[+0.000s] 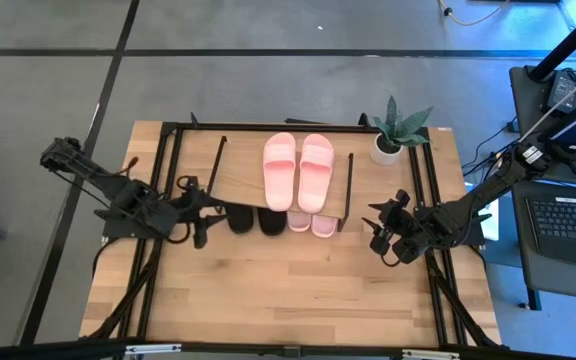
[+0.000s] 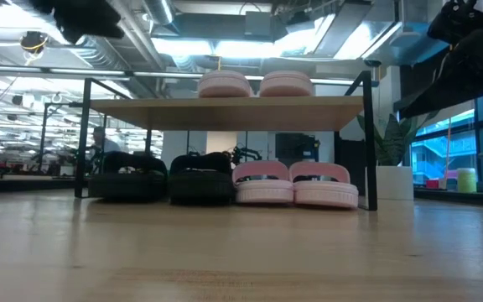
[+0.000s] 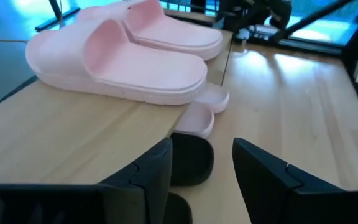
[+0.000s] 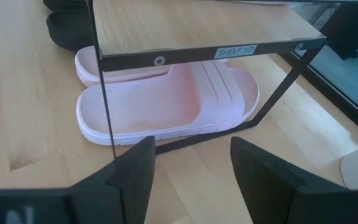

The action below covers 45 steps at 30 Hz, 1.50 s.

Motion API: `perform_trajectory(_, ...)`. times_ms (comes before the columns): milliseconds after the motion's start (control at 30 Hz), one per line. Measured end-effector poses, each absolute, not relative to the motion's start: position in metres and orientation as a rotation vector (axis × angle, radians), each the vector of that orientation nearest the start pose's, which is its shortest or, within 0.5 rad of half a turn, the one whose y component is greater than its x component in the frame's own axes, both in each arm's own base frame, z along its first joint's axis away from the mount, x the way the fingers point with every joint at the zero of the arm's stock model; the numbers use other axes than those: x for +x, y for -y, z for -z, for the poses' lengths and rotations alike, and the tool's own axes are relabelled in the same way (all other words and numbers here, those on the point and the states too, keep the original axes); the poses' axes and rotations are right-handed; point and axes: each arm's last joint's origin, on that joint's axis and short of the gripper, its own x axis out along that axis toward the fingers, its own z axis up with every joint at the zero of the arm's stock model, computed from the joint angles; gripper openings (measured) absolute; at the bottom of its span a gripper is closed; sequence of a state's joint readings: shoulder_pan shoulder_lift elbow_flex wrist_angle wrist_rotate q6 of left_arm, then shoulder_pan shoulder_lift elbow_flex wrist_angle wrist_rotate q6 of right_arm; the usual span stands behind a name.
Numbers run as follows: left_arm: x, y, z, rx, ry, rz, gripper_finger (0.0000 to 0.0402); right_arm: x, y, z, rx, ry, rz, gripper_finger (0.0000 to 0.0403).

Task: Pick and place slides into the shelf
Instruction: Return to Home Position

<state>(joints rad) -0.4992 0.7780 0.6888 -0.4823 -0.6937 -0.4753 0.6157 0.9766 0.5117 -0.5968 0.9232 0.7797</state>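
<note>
The shelf [image 1: 238,170] stands at the table's middle, its wooden top board [image 2: 225,112] on thin black legs. One pink pair of slides [image 1: 298,168] lies flat on the board, also seen in the left wrist view as pink slides [image 3: 123,59]. Under the board, on the tabletop, sit a black pair [image 2: 166,176] at the left and a second pink pair [image 2: 296,183] at the right. My left gripper [image 1: 198,212] hovers open by the shelf's left near corner, above the black slides [image 3: 191,158]. My right gripper [image 1: 376,228] hangs open off the shelf's right near corner, facing the lower pink pair [image 4: 166,102].
A potted plant [image 1: 400,132] in a white pot stands at the table's far right corner, just beyond the shelf. The shelf's black leg [image 4: 104,93] is close in front of my right gripper. Bare tabletop [image 1: 288,290] stretches along the near side.
</note>
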Motion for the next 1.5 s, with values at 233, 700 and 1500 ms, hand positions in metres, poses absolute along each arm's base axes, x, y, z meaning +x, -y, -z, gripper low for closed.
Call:
perform_trajectory(233, 0.122, 0.045, -0.259, -0.177, -0.330, -0.304, 0.0161, 0.142, -0.071, -0.194, -0.030, -0.560, 0.566, 0.0210)
perform_trajectory(700, 0.098, 0.033, -0.266, -0.124, -0.230, -0.215, 0.0161, 0.141, -0.068, -0.197, -0.070, -0.481, 0.643, 0.0210)
perform_trajectory(1500, 0.075, 0.021, -0.274, -0.018, -0.146, -0.170, 0.0161, 0.131, -0.040, -0.265, -0.128, -0.240, 0.328, 0.0210)
